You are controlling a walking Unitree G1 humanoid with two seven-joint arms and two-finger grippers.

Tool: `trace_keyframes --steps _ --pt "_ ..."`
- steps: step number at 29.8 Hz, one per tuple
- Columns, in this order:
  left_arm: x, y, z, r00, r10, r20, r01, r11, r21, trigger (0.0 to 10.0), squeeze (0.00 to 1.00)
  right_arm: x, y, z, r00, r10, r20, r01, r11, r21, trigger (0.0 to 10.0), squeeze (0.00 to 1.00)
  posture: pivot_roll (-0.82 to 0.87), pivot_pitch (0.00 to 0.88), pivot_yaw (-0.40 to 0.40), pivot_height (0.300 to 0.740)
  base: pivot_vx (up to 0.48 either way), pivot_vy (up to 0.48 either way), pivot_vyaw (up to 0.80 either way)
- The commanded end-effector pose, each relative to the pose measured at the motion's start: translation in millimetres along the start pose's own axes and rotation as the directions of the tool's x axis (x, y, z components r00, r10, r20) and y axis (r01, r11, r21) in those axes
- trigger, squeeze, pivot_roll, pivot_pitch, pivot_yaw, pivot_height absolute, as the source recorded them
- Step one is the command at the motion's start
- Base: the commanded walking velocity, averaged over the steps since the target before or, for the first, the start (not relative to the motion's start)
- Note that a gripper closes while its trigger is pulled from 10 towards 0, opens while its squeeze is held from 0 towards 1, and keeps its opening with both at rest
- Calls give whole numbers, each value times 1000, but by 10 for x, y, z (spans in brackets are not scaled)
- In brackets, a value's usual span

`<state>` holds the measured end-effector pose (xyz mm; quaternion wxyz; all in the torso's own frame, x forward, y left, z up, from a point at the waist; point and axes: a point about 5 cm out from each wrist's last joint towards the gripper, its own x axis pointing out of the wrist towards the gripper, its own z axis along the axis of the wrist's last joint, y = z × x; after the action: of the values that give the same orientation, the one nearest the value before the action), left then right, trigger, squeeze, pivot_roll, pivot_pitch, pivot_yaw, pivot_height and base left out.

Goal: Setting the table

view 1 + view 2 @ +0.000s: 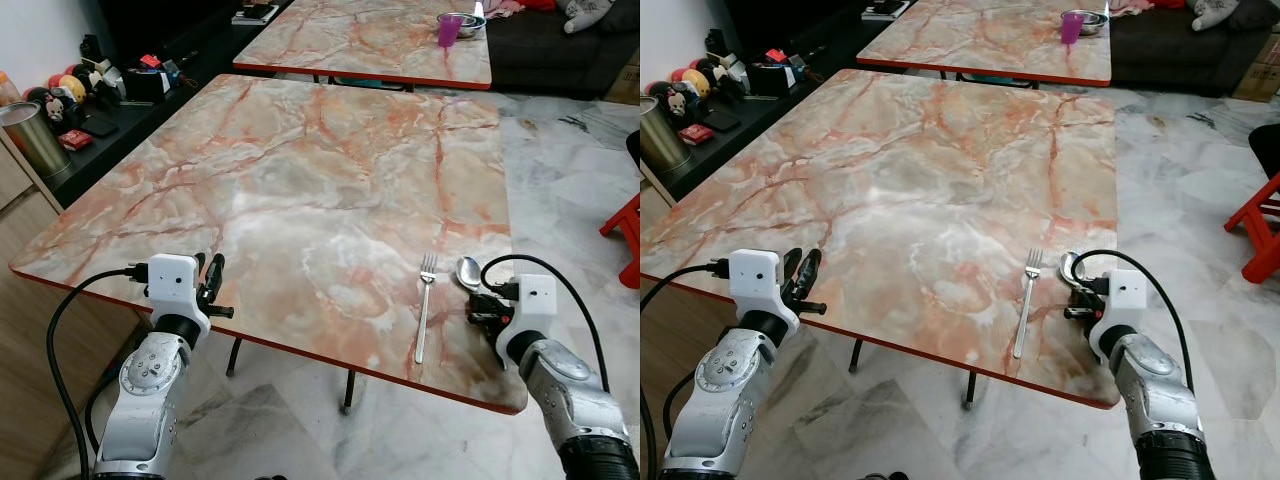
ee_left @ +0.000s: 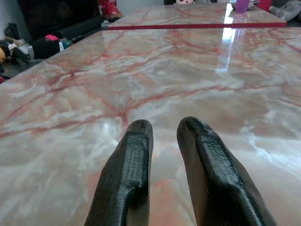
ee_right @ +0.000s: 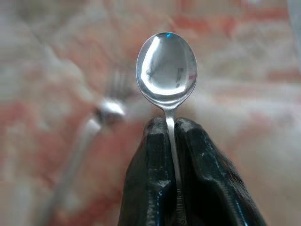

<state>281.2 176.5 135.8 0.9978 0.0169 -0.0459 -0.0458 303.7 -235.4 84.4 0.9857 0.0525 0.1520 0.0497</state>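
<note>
Marble table on a pale tiled floor held a fork; right gripper pinched a spoon, left gripper slightly parted, empty.

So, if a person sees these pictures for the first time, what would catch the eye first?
Probably the large marble-patterned table with its red edge, which takes up most of the head views. Next, the right gripper, shut on a shiny spoon at the table's near right corner, just right of a fork lying flat on the top. The left gripper hangs at the near left edge, fingers slightly apart and holding nothing.
</note>
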Motion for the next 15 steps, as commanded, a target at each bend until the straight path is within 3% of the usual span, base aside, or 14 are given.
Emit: trace_keyframes --steps 1,3,4,9,11,12,15 --pt "7 17 -11 1000 14 -2 -14 1000 -17 10000 0 6 89 193 995 24 93 -21 999 -35 10000 0 70 56 20 740 0 0 0" --pt "8 21 -18 1000 18 -1 -18 999 -30 10000 0 3 172 279 989 40 145 -35 999 -37 10000 0 65 48 21 740 0 0 0" --pt "1 45 -33 1000 29 -1 -29 999 -45 10000 0 -16 333 334 978 96 183 -88 995 -48 10000 0 62 43 21 740 0 0 0" --pt "-15 66 -39 1000 31 4 -31 999 -43 10000 0 -81 583 351 959 158 233 -150 987 -54 10000 0 64 32 18 740 0 0 0" --pt "-16 75 -49 999 42 4 -41 998 -38 10000 0 -123 681 392 946 132 297 -112 990 -81 10000 0 61 23 16 740 0 0 0" --pt "-9 59 -44 999 41 10 -40 998 -40 10000 0 -149 715 430 932 78 355 -76 997 -21 10000 0 62 19 13 740 0 0 0" --pt "3 37 -26 999 39 23 -38 998 -45 10000 0 -185 742 459 919 43 391 -46 999 -1 10000 0 65 12 9 740 0 0 0"
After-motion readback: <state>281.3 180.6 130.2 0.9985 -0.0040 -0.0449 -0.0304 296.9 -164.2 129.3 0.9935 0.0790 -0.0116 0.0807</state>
